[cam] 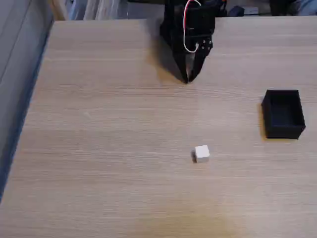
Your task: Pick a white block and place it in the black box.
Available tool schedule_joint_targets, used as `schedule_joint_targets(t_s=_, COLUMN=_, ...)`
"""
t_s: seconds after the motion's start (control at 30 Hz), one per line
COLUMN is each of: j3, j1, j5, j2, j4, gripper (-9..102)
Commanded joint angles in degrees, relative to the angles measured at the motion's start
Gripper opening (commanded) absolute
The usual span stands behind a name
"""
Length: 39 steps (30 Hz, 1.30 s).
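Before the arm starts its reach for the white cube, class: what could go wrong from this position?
1. The gripper looks shut; if it descends without opening, it may knock the white block away.
2. The block is small and sits loose on the table, so an off-centre pinch could make it slip.
3. The black box has thin walls; a low carry might clip its rim.

It looks like a desk setup in an office or study: a broad wood-grain table (109,124) bears a small black robot arm (190,25) with a loose red and white wire (187,29), and pale clutter, blurred, lines the far edge.
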Motion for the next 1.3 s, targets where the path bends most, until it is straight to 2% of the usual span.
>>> schedule_joint_targets(t_s=0.0, j3=0.8, j1=0.4, j5=-0.6, j2=0.4, j4=0.4, gripper=0)
schedule_joint_targets(t_s=1.27, j3=0.8, j1=1.6, j5=-1.5, j2=0.4, j4=0.6, gripper=0)
